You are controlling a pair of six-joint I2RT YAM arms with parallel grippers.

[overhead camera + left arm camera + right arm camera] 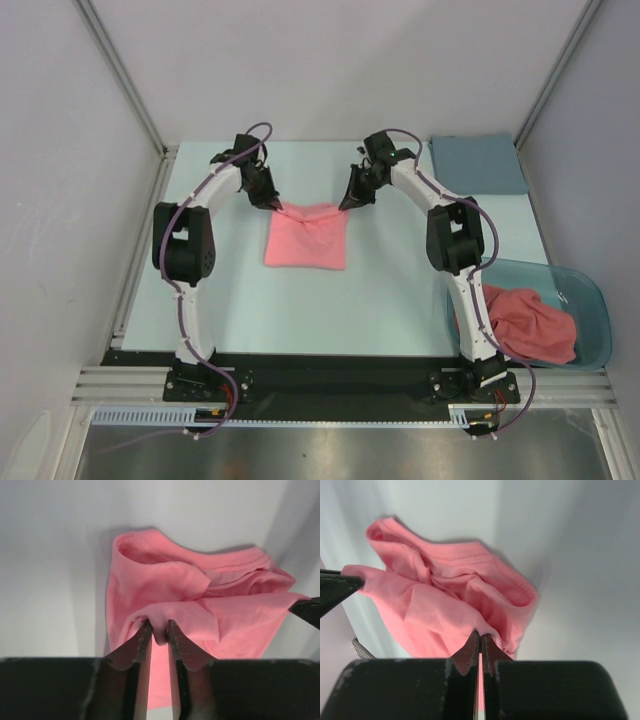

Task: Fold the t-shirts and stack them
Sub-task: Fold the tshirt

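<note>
The t-shirt [306, 238] is soft, thin, matt salmon-pink cloth with stitched hems, like the crumpled t-shirts [535, 325] in the glossy, translucent teal plastic tub [594, 308]. The grey-blue cloth [477, 163] is matt too. The counter [330, 310] is smooth and pale; the fingers [134, 652] are matt black.

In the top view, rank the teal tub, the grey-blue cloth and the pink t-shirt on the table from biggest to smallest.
1. The teal tub, clearly largest.
2. The grey-blue cloth and the pink t-shirt look about alike; too close to rank.
</note>
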